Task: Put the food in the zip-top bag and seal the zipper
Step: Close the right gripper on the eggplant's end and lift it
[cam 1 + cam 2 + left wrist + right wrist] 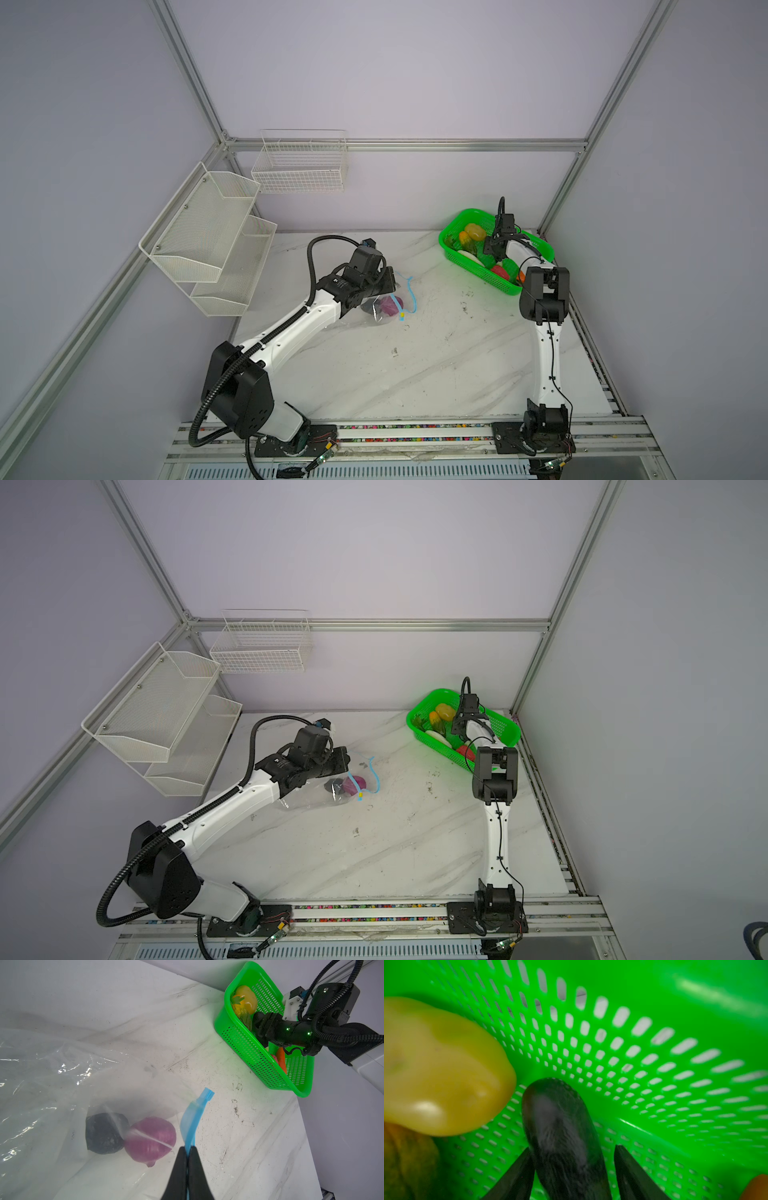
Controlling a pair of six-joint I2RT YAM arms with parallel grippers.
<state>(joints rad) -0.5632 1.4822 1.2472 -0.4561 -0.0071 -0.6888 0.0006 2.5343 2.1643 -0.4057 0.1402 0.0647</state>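
Got the left pincer (188, 1148) squeezed tight on the zipper (191, 1118), pinching that blue strip right at the tips. Just past the tips and a bit to the side, inside the zip-top bag (52, 1084): a purple piece (149, 1140) close by the strip, then a dark round piece (106, 1133) pressed against it, farther from the pincer. Crinkly clear plastic spreading away from there over the table (239, 1126). Along the strip away from the grip, in both top views, a small yellow slider tab (402, 316) at the end.

Well beyond the left pincer, across bare table: the green basket (249, 1049), with the right pincer (572, 1147) down inside it. Spread apart, that one, with a dark long piece (558, 1122) sitting between the fingers, touching one and leaving a gap to the other. Just beside it, a yellow piece (442, 1068). Past the tips, only perforated basket wall. Off near the gap-side finger, a sliver of an orange piece (756, 1188).
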